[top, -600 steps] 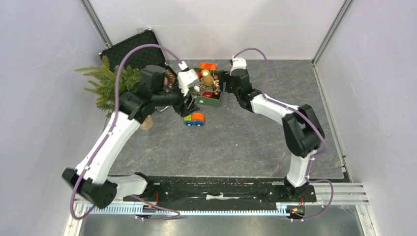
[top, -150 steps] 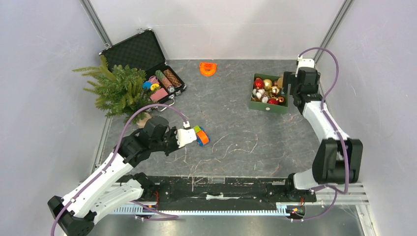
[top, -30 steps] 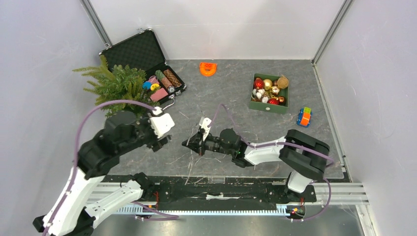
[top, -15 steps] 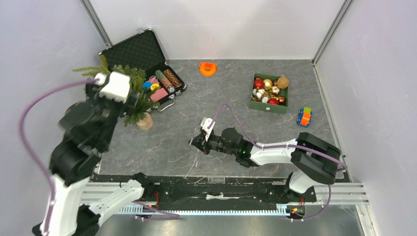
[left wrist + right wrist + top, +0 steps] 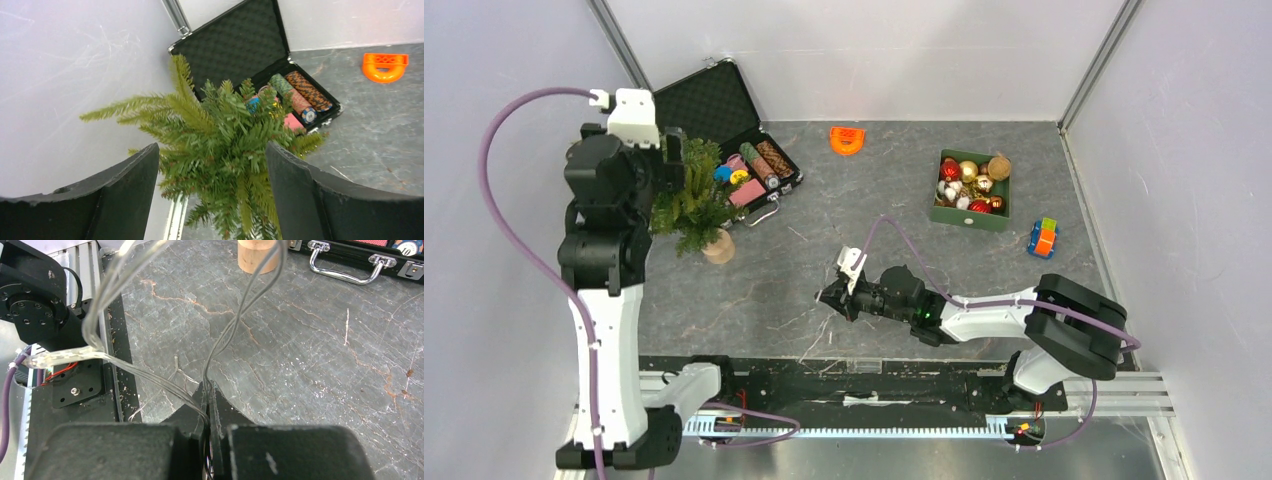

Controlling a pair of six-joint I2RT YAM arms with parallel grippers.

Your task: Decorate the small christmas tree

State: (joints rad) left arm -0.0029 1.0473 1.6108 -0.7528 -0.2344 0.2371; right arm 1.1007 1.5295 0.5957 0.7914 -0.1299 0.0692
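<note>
Grey marbled stone tabletop [image 5: 904,250], pale walls around. At ten o'clock, small green bushy fir tree on a round tan wooden stump [image 5: 694,195], upright just beside an open black foam-lined briefcase [image 5: 707,105]. Swung up there within the last second: left gripper [image 5: 211,150], fingers widened to straddle the crown, grasping nothing. At six o'clock, right gripper [image 5: 209,390] clenched on a thin clear light-string wire [image 5: 65,355]. Likely readying to steady the tree for draping.
</note>
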